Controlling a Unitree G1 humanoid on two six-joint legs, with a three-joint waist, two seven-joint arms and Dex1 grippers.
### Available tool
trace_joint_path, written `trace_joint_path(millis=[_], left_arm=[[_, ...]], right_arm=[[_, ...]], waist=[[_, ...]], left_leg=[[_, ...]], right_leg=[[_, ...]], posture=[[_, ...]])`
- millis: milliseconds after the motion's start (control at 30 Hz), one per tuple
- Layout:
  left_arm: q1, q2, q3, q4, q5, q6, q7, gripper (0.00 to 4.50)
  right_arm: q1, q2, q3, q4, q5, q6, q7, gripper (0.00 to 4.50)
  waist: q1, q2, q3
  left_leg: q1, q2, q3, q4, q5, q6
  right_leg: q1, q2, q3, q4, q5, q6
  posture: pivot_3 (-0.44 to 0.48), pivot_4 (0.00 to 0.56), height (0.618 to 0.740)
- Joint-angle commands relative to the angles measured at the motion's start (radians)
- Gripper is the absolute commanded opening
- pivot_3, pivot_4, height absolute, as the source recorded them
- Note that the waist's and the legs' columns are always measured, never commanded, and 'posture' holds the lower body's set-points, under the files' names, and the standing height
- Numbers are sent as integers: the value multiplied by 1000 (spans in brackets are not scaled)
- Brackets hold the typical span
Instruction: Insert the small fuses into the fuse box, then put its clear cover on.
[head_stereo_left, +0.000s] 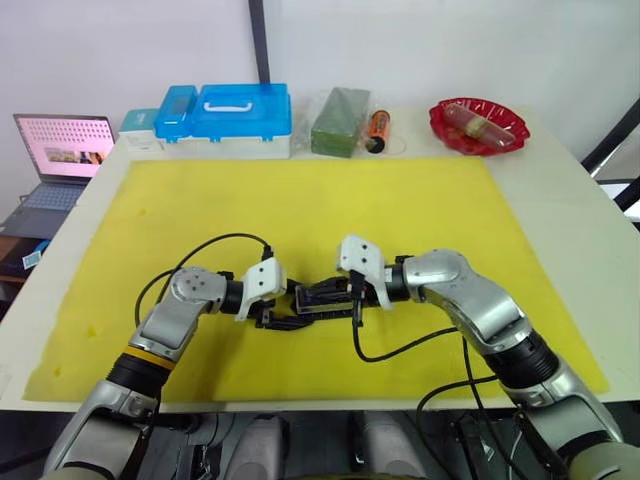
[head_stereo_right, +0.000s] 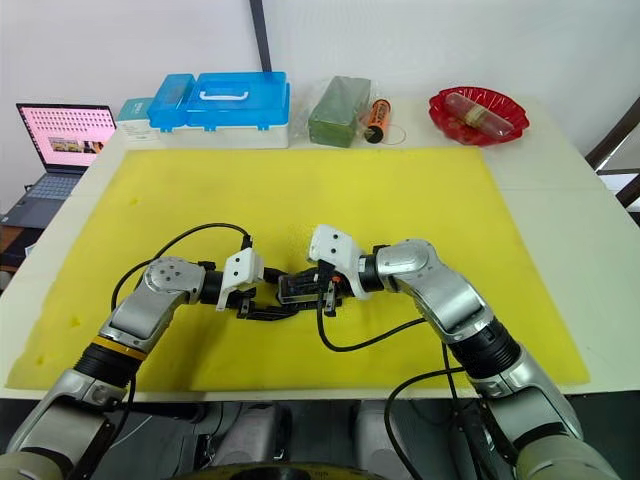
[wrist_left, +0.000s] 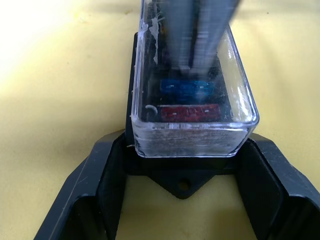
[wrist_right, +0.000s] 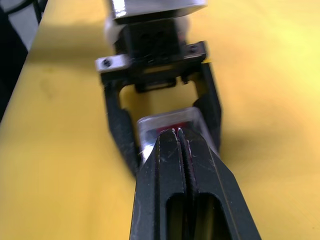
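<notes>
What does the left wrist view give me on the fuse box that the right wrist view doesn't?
Left wrist view: a blue fuse and a red fuse seated under the clear cover, with the black fuse box between the left claw's spread fingers.

Right wrist view: the right claw closed, its fingertips pressing down on the cover.

Both: cover on the box, yellow mat underneath.

The right claw (wrist_left: 200, 35) hides the far fuses under the clear cover (wrist_left: 192, 107).
</notes>
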Motion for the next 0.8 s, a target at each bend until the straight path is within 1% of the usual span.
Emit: trace_joint_path(millis=[33,167,200,233,267,333,367,433,500,533,633,667,700,800], left_arm=[[6,13,-3,-33,6,-8,-11,2737],[5,34,4,-76,1,-1,-21,2737],[5,40,8,-88,-2,1,-21,3087],[6,49,15,-103,-10,9,-24,3467],[7,59,23,-119,-19,18,-27,3733],[9,81,43,-156,-42,44,-30,4403],[11,89,50,-172,-52,57,-28,4500],[20,122,84,-222,-88,97,-35,4500],[34,173,153,-293,-149,170,-36,4500],[40,190,176,-321,-170,201,-30,4500],[67,274,274,-390,-231,297,-14,4500],[79,303,311,-406,-250,328,-9,4500],[91,324,339,-419,-266,353,-3,4500],[181,400,449,-487,-312,420,11,4500]], right_arm=[[-21,-21,-87,-61,63,73,1,34],[-28,-88,-159,-136,111,125,23,34],[-26,-107,-174,-148,116,130,26,11],[-21,-133,-191,-159,120,132,33,218],[-15,-158,-206,-168,124,134,40,462],[-5,-203,-237,-179,137,139,54,961],[2,-224,-249,-182,142,137,60,1369],[16,-285,-287,-180,143,124,86,2026],[40,-359,-347,-176,157,112,123,2770],[54,-386,-368,-173,162,102,138,3051],[111,-472,-411,-172,153,61,179,4234],[129,-500,-421,-170,146,46,191,4460],[144,-522,-432,-165,143,32,201,4460],[192,-587,-500,-163,168,27,234,4460]], waist=[[0,0,0],[-1,0,2],[-2,0,2],[-2,0,2],[-3,0,3],[-3,0,4],[-3,-1,5],[-4,-1,7],[-3,-2,13],[-3,-1,15],[-4,-2,17],[-4,-3,18],[-5,-3,18],[-8,-1,22]], left_leg=[[-1,0,0,0,0,0],[-3,0,0,0,0,0],[-3,0,0,-1,0,0],[-3,0,0,-1,0,0],[-3,0,0,-1,0,0],[-3,0,0,-2,0,0],[-3,0,0,-2,0,0],[-3,0,1,-2,0,0],[-3,1,1,-2,0,0],[-3,1,1,-2,0,0],[-4,1,1,-2,0,1],[-4,1,1,-2,0,1],[-3,1,1,-2,-1,1],[-3,2,3,-2,-1,1]], right_leg=[[-1,0,0,0,0,0],[-3,-1,0,0,0,0],[-3,-1,0,0,0,0],[-3,-1,0,0,0,0],[-3,0,0,0,0,0],[-4,0,0,0,0,0],[-4,0,0,0,0,0],[-4,0,0,0,0,0],[-4,0,0,0,0,0],[-5,0,0,0,0,0],[-5,0,0,-1,-1,1],[-5,0,0,-1,-1,1],[-5,0,0,-1,-1,1],[-5,-1,0,-1,-1,1]], posture=[[0,150,740],[0,150,740],[0,150,740],[0,150,740],[0,150,740],[0,150,740],[0,150,740],[0,150,740],[0,150,740],[0,150,740],[0,150,740],[0,150,740],[0,150,740],[0,150,740]])
